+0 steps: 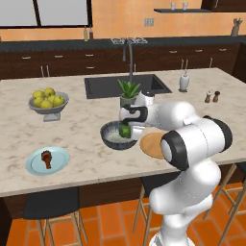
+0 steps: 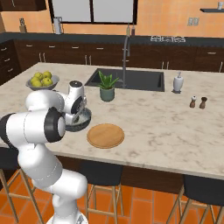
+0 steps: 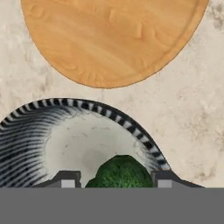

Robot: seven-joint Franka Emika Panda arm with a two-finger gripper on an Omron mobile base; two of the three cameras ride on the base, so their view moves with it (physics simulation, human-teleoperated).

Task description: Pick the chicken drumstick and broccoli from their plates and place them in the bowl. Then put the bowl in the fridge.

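My gripper [image 1: 126, 129] hangs over the dark ribbed bowl [image 1: 113, 143], shut on the broccoli [image 1: 125, 130]. In the hand view the green floret [image 3: 122, 173] sits between the two fingertips [image 3: 66, 179], just above the bowl's pale speckled inside [image 3: 83, 144]. The chicken drumstick [image 1: 46, 157] lies on the pale blue plate [image 1: 60, 156] near the counter's front left. Right of the bowl lies the bare wood-coloured plate [image 1: 151, 144], also seen as the wooden plate [image 2: 105, 135] and the wooden plate [image 3: 113, 39]. My arm partly covers the bowl [image 2: 85, 117] in the right base view. The fridge is out of view.
A potted plant [image 1: 128, 92] stands just behind the bowl, before the sink [image 1: 126, 85] and its tap. A footed fruit bowl [image 1: 48, 102] sits at the left. A soap bottle [image 1: 184, 81] and two shakers [image 1: 212, 96] stand at the right. Stools line the counter's front edge.
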